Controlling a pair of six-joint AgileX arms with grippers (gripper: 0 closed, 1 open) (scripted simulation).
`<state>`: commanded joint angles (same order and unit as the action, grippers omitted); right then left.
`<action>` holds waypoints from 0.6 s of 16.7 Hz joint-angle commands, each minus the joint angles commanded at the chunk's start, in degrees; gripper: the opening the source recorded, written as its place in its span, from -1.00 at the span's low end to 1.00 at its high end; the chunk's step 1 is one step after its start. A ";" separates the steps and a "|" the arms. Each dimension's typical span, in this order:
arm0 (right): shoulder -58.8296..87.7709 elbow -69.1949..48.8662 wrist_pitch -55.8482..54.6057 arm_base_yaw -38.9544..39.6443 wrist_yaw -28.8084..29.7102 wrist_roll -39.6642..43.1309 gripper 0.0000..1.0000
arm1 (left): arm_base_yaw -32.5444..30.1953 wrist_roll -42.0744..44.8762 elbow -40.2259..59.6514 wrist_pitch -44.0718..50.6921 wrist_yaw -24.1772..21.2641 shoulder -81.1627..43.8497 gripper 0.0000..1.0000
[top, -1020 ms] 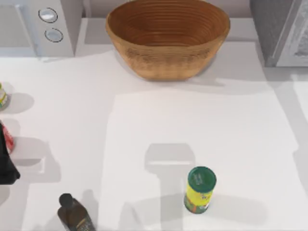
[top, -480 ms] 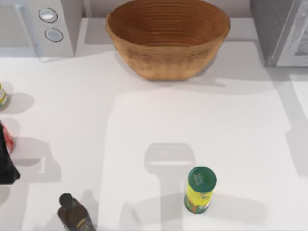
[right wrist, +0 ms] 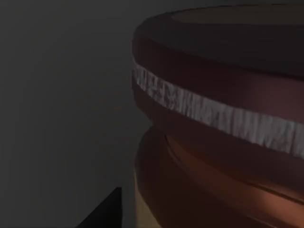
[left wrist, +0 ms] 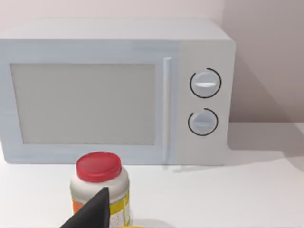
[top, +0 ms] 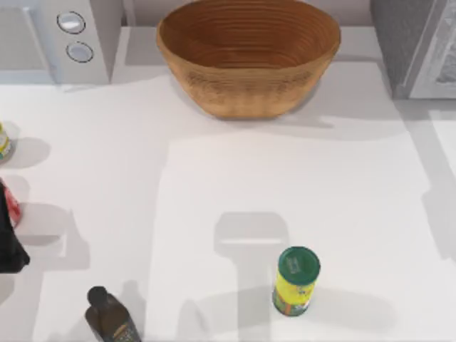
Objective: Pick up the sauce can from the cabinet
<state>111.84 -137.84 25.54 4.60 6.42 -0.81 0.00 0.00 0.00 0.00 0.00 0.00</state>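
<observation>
Our right wrist view is dim and very close: the sauce can (right wrist: 223, 118) looms large, maroon top, pale scuffed band, tan side low down, cut off at the frame edges, against the dark cabinet interior. One dark finger (right wrist: 107, 211) pokes in at the frame's lower edge; whether the right fingers are released or clenched on the can we cannot tell.

From above, the cabinet (top: 417, 46) sits at the tabletop's far right corner, cropped by the frame, its pale door panel partly seen.

Our left arm (top: 11, 246) is a dark shape cut off at the left edge, parked. In the left wrist view one finger tip (left wrist: 92, 213) overlaps a red-lidded jar (left wrist: 99, 187); open or shut, we cannot tell.

Tabletop (top: 214, 185) is plain white, crossed by soft grey shadows. A pale wall runs behind.

Around:
- microwave (top: 57, 39) with two knobs, far left
- wicker basket (top: 248, 57), far centre
- green-lidded yellow can (top: 296, 280), upright, near centre-right
- dark bottle (top: 110, 317), near left, cropped
- small items at the left edge, too cropped to name
</observation>
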 joint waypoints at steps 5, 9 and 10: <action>0.00 0.00 0.00 0.00 0.00 0.00 -0.21 | 0.00 0.00 0.00 0.00 0.00 0.00 1.00; 0.00 0.00 0.00 0.00 0.00 0.00 -0.81 | 0.00 0.00 0.00 0.00 0.00 0.00 1.00; 0.00 0.00 0.00 0.00 0.00 0.00 -0.96 | 0.00 0.00 0.00 0.00 0.00 0.00 1.00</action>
<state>111.84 -137.84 25.54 4.60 6.42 -0.81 0.00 0.00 0.00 0.00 0.00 0.00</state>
